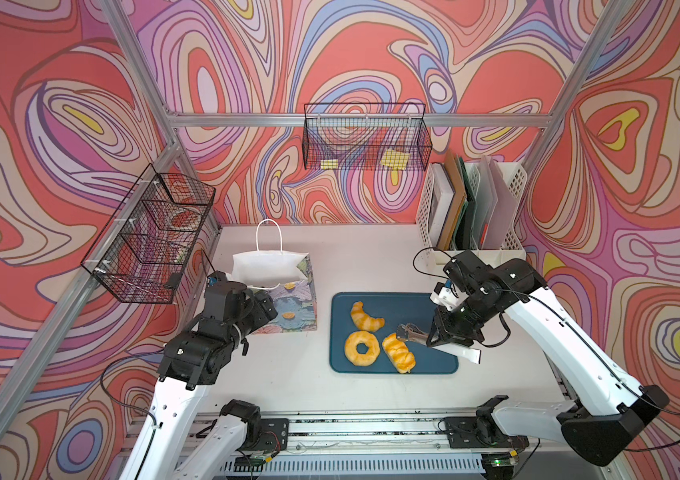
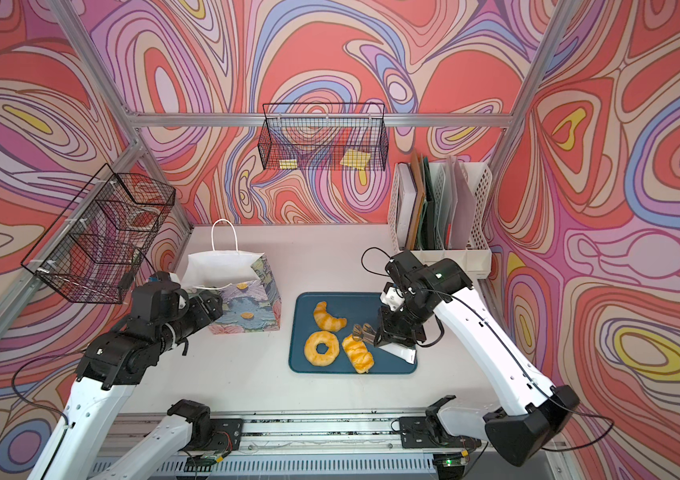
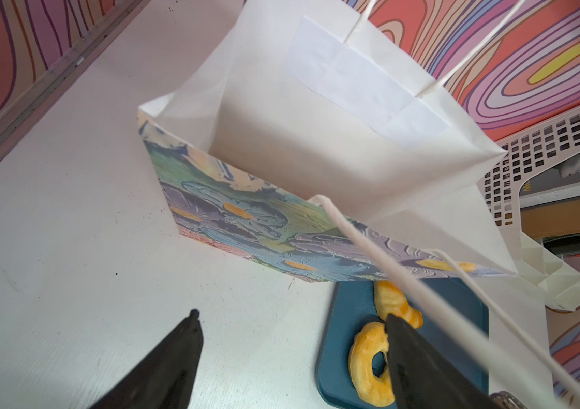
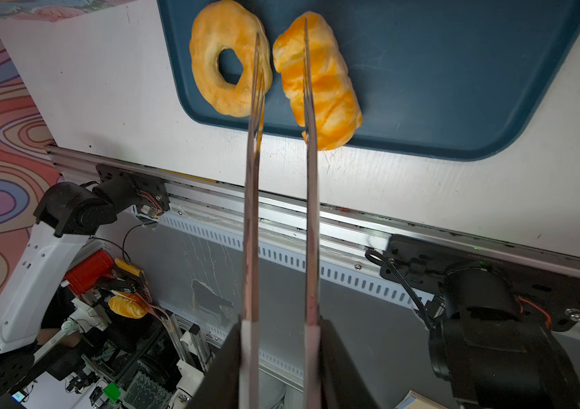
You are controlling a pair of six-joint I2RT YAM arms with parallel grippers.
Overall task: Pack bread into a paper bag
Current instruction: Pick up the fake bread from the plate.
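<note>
Blue tray [image 1: 425,357] taken as our landmark, on the white table [image 1: 288,386].

Right arm reaches from the tray's right side, elbow raised, wrist over the tray's right edge. The right gripper [image 4: 279,329] has its jaws clamped on the handles of metal tongs [image 4: 311,212], which point left across the tray. Left arm bends in on the tray's left, wrist close to the flowered front of the paper bag [image 1: 292,305]. The bag stands upright just left of the tray's far left corner.

Top views hide the left gripper [image 3: 292,315] under its wrist. The left wrist view gives us jaws spread wide with nothing between them, a white cord handle [image 3: 370,246] running beside one finger, and the bag's white inside. Right wrist view shows the tong blades parted, one over the ring doughnut [image 4: 207,85], one over the striped roll [image 4: 327,92]. Croissant [image 1: 365,318] lies toward the tray's far side.

Roll's end sits at the tray's near rim. We note a narrow bare strip between tray and bag, and wider bare table on the tray's near side.
</note>
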